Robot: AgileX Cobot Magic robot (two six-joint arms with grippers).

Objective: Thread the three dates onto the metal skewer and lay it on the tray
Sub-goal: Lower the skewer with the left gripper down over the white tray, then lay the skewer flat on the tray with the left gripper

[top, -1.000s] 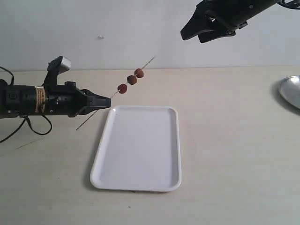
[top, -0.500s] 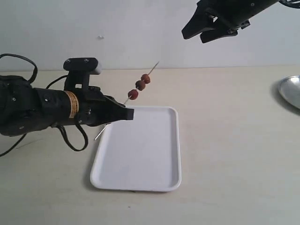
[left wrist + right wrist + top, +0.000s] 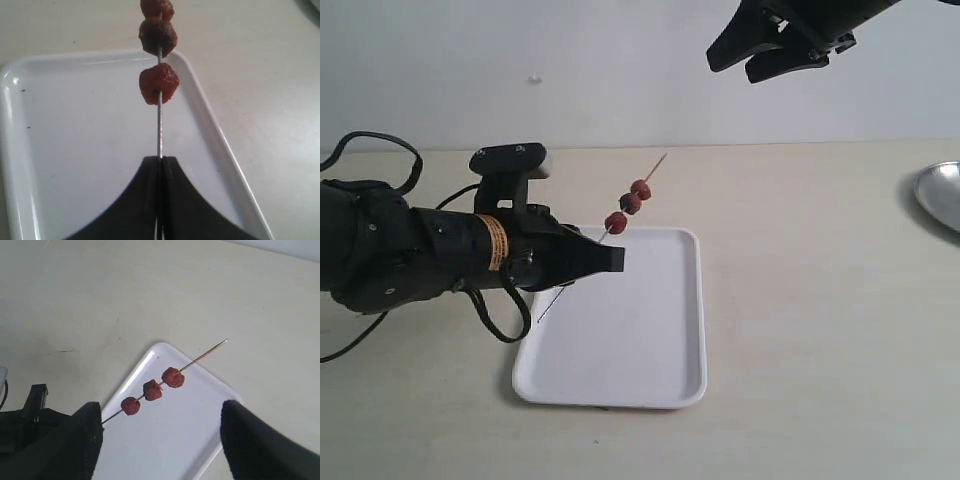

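left pincer (image 3: 160, 161) clamped tight on the metal skewer (image 3: 159, 125).

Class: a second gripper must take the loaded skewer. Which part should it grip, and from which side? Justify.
Probably the bare tip end of the skewer, beyond the dates, coming from above with jaws closing across the thin rod. The left gripper pinches the lower stretch, and the dates fill the middle.
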